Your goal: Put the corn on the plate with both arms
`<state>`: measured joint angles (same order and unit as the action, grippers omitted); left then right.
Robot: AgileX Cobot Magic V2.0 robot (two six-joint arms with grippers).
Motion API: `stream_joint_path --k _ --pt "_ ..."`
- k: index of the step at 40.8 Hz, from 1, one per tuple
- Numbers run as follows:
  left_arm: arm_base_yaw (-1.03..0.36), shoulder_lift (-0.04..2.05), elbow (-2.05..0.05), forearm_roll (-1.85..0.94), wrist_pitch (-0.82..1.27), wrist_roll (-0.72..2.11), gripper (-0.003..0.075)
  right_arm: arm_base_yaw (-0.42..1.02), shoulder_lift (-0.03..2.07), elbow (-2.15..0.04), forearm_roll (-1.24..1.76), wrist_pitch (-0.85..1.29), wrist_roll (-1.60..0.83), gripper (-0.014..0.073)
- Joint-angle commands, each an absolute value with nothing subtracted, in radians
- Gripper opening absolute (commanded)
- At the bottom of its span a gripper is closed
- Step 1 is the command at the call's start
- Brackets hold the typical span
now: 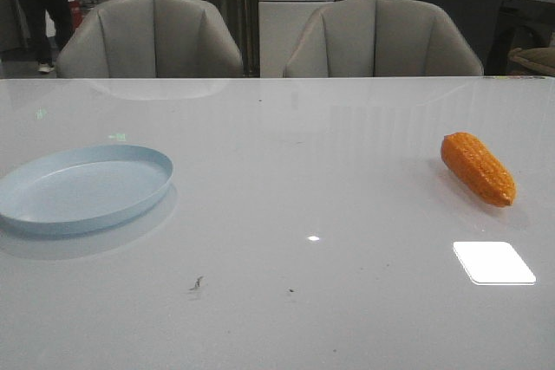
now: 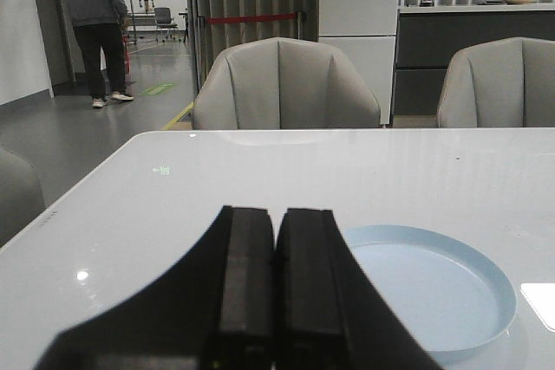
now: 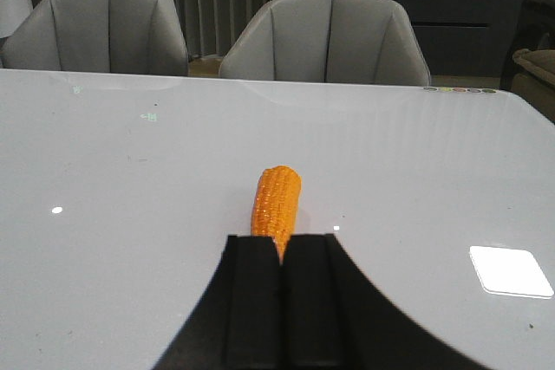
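Nearest in the right wrist view, the right pincer (image 3: 283,301) is seen with its two fingers pressed together and nothing held between them. Just beyond the fingertips the corn (image 3: 277,202) lies flat on the bench (image 3: 130,214), apart from the pincer as far as can be judged. Its long axis runs almost straight away from the pincer, so the near end of the cob is pointed at the closed fingers. In the front view the corn (image 1: 478,168) is found at the right side of the bench, its axis slanted from far-left to near-right.

The left pincer (image 2: 276,292) is also closed and empty. The plate (image 2: 434,288) is seen just beside it; in the front view the plate (image 1: 82,188) rests at the left, well apart from the corn, and nothing is in it.

The right arm is judged the nearer one to the corn. For a grasp, the fingers would probably need to be opened and brought across the cob, not along it. Neither arm is shown in the front view, so their poses can be judged only from the wrist views: both pincers are held well above the bench, looking nearly level over the bench.
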<state>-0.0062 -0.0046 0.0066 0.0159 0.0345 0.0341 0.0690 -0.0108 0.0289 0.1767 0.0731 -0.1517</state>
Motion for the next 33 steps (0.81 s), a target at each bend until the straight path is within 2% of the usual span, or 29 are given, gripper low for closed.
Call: stream_joint_path --k 1,10,19,26,33 --pt "-0.007 -0.023 0.043 0.012 -0.052 0.028 0.0089 0.063 -0.034 0.008 0.183 -0.021 -0.152 0.0057" --pt "-0.007 -0.023 0.043 0.01 -0.091 0.028 0.0089 0.063 -0.034 0.008 0.183 -0.058 -0.152 0.0057" --pt "-0.007 -0.023 0.018 -0.014 -0.342 0.026 0.0089 0.063 -0.034 -0.023 0.183 -0.263 -0.152 0.0057" --pt "-0.009 -0.014 -0.201 -0.033 -0.307 0.026 0.0089 0.063 -0.022 -0.288 0.181 -0.141 -0.152 0.0057" --pt "-0.009 0.079 -0.468 -0.028 -0.164 0.026 0.0089 0.063 0.124 -0.552 0.169 -0.011 -0.152 0.0057"
